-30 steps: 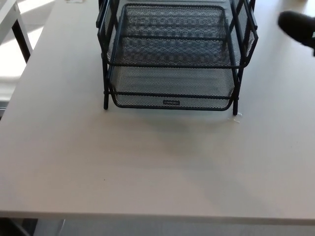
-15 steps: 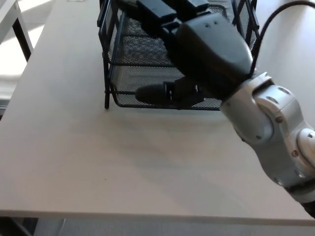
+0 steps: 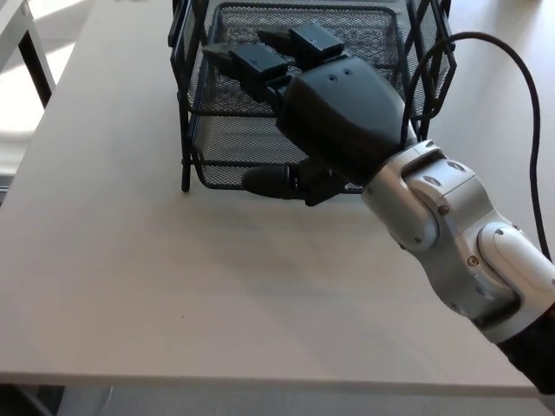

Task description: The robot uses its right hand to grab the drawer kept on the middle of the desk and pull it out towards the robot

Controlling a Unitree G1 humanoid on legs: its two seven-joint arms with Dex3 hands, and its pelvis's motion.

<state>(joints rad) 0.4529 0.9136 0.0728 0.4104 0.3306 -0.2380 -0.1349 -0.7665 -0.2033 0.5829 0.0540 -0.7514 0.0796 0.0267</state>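
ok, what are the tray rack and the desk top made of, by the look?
Tray rack: looks like black-coated metal, with fine see-through mesh walls on thin rod framing. Desk top: smooth matte light grey, no grain visible, probably laminate, though the pictures can't settle it.

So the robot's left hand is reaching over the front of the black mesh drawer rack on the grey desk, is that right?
Not quite: it is the right hand, not the left. The head view shows its arm coming in from the picture's right, with the hand over the front of the black mesh drawer rack on the grey desk. The left hand does not show at all.
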